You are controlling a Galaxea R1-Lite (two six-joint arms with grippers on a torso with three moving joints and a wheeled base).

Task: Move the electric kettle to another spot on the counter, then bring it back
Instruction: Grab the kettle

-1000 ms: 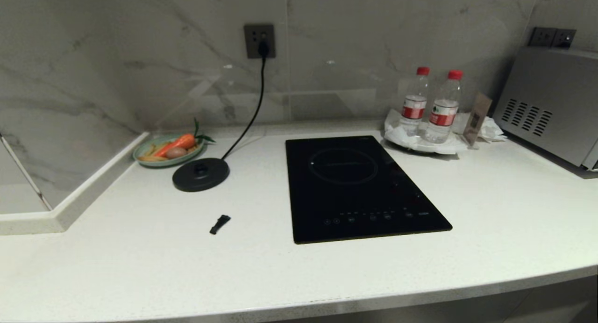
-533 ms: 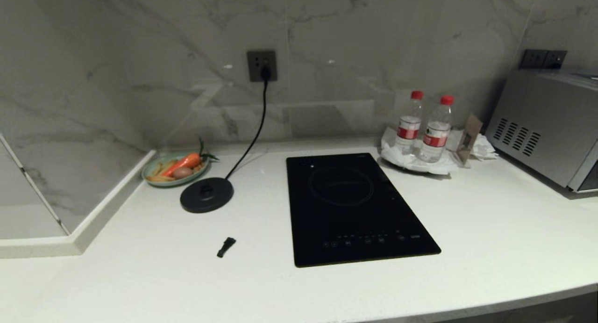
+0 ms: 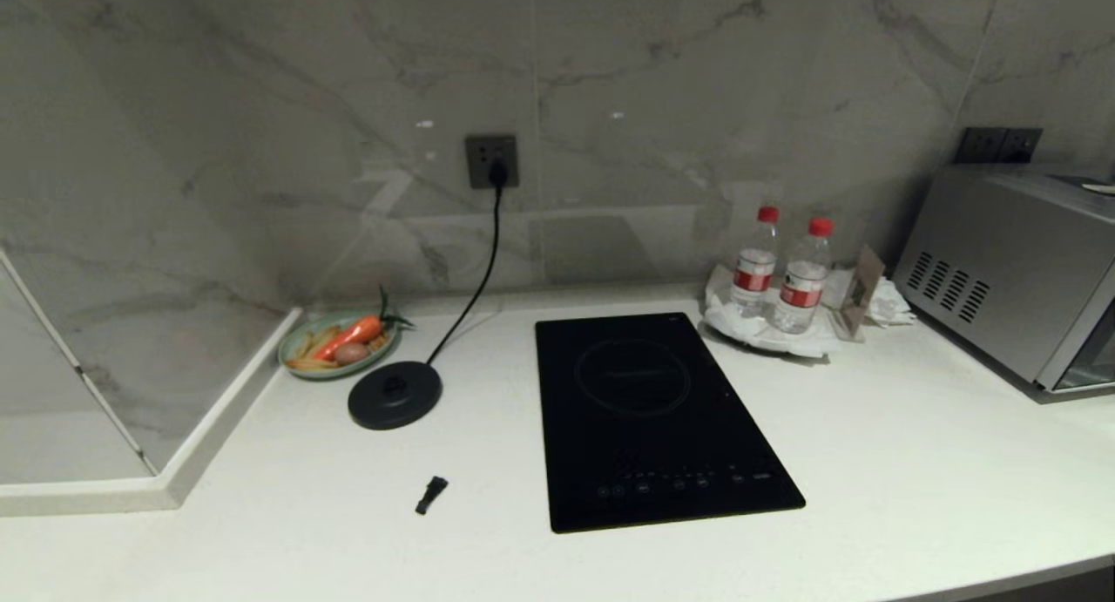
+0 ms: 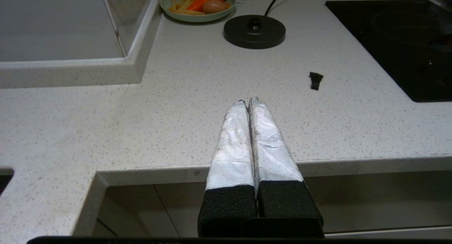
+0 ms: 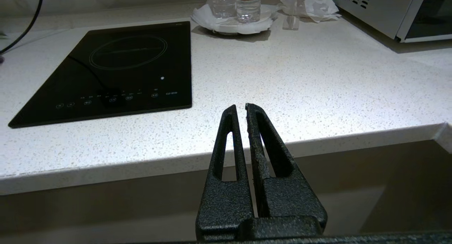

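Head view: counter point(image 3: 915, 463), white speckled; round black base disc point(image 3: 395, 395) with cord, bare, beside dish of vegetables point(image 3: 338, 351); black hob point(image 3: 653, 415); two water bottles point(image 3: 784, 267); electric kettle nowhere visible. Left wrist view: left gripper point(image 4: 247, 102), foil-wrapped fingers pressed together, empty, at counter edge. Right wrist view: right gripper point(image 5: 238, 107), fingers closed, empty.

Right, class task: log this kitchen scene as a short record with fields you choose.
kettle: none in view
base disc: bare, corded to wall socket
counter: white, speckled
hob: right of disc
plate of vegetables: behind disc
water bottles: two, rear right
left gripper: shut, empty, at counter's front edge
right gripper: shut, empty, at counter's front edge
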